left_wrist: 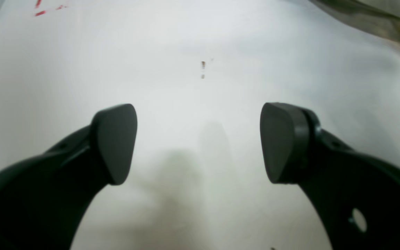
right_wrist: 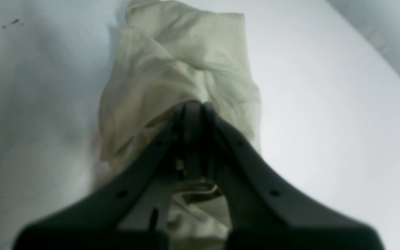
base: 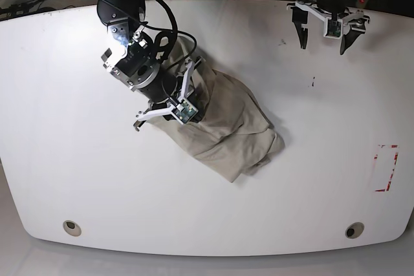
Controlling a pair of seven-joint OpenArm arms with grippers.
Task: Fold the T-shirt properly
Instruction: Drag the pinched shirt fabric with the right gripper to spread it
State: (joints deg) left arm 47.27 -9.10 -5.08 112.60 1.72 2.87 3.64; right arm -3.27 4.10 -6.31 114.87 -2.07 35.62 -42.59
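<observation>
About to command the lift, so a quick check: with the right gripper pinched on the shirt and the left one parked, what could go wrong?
1. The right gripper is shut on a bunched wad of the T-shirt, possibly several layers, so a lift may raise a clump rather than one edge.
2. The left gripper hangs open over bare table, far from the cloth; one-handed pulling could drag and crumple the heap further.
</observation>
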